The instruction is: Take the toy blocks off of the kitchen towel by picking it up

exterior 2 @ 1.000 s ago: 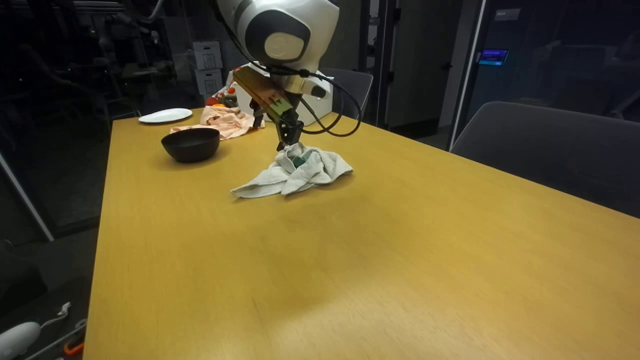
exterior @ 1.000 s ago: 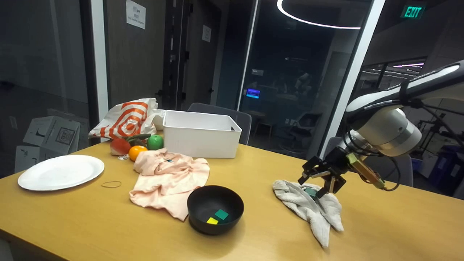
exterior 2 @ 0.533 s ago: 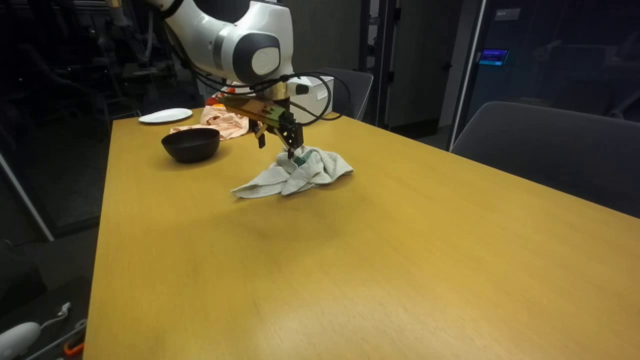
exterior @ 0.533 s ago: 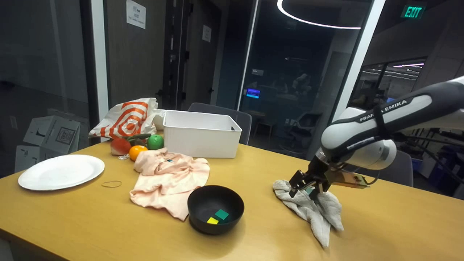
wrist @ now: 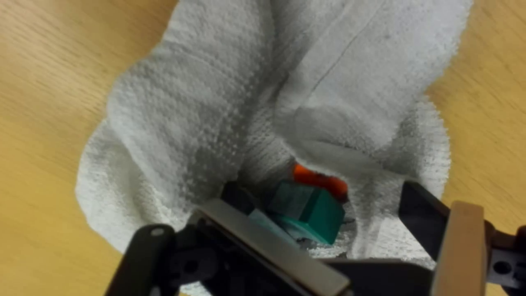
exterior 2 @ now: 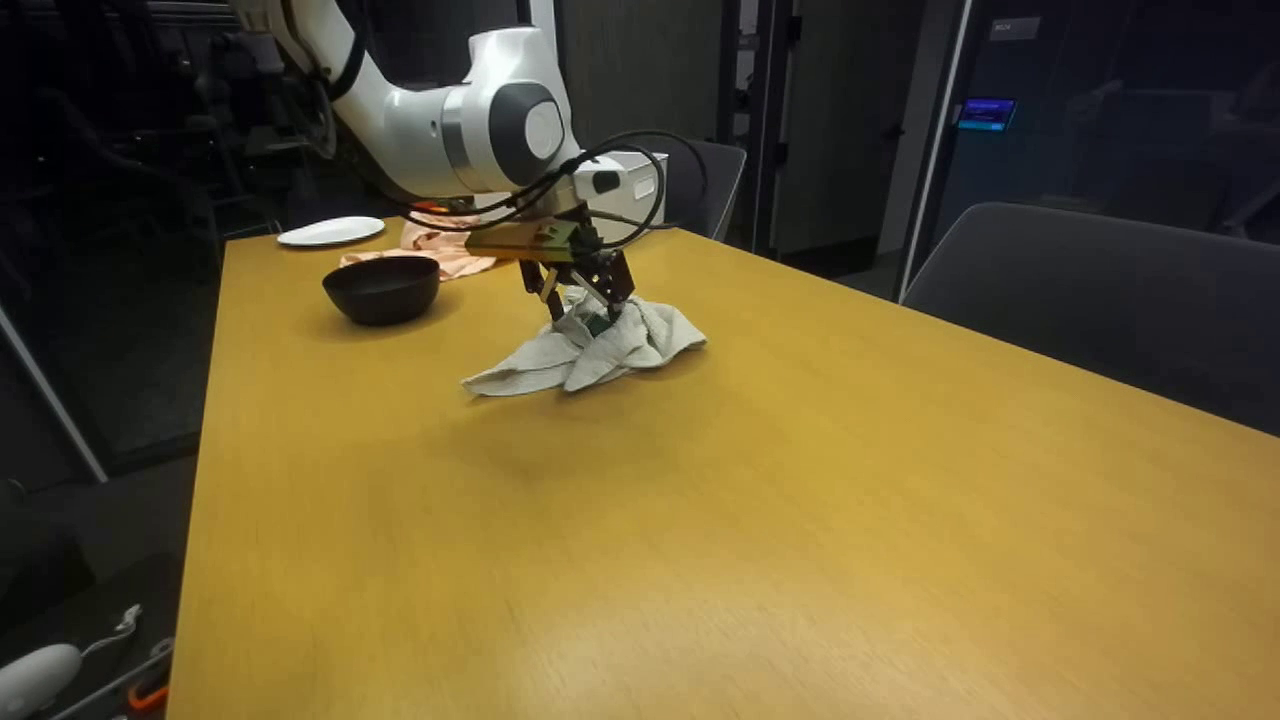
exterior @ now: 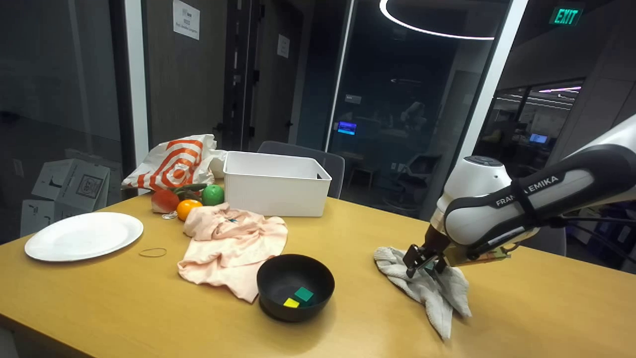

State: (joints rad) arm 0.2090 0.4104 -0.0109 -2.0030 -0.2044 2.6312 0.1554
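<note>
A grey-white kitchen towel (exterior: 421, 291) lies bunched on the table; it also shows in the other views (exterior 2: 645, 345) (wrist: 197, 94). In its folds sits a green block (wrist: 318, 216), with an orange piece (wrist: 316, 180) behind it, partly hidden by cloth. The green block shows partly in an exterior view (exterior 2: 597, 324). My gripper (wrist: 326, 200) is open, low over the towel, fingers on either side of the green block; the left finger in the wrist view is closer to it. The gripper shows in both exterior views (exterior: 425, 271) (exterior 2: 586, 316). A black bowl (exterior: 293, 314) holds a green block (exterior: 303, 294) and a yellow block (exterior: 291, 303).
A pink cloth (exterior: 238, 248) lies beside the bowl. A white bin (exterior: 276, 194), toy fruit (exterior: 189, 209), a printed bag (exterior: 174, 164) and a white plate (exterior: 84, 237) stand farther along the table. Chairs (exterior 2: 1100, 310) stand by the table edge.
My gripper has come down onto the towel and turned more upright, its open fingers now around the green block. The towel and bowl have not visibly moved.
</note>
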